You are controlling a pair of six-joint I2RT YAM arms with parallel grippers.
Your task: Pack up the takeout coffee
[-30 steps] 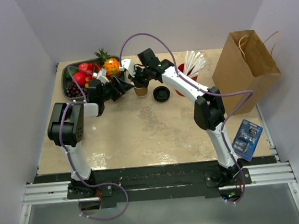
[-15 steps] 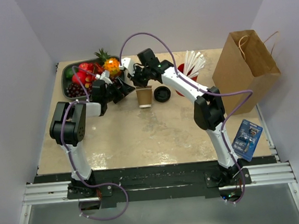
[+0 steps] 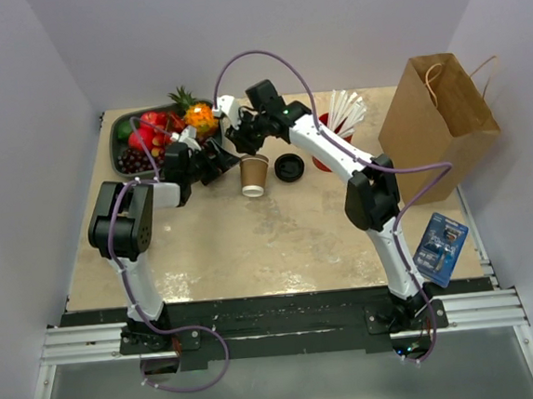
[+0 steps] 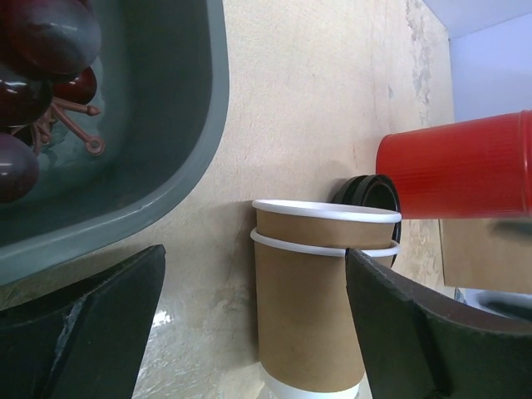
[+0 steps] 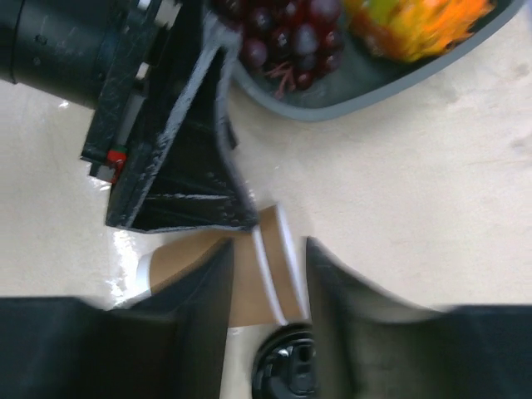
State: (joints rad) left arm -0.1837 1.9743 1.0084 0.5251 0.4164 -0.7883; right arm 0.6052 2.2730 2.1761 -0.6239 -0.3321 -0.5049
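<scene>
Cup of tan-and-white paper lies on its side just ahead of our left gripper and beneath our right gripper, both spread, round black plastic lid beside it, grey tray holding fruit, red cup holding white straws.

Robotics lab booth: blank white walls, tan table, aluminium mounting rail.

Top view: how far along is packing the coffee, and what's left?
Done: nothing is packed yet. The cup lies on its side on the table, uncovered, with the lid flat beside it. In hand: nothing; the left gripper and right gripper are both open close to the cup. Left: stand the cup up, fit the lid, then put it in the bag at the right.
</scene>
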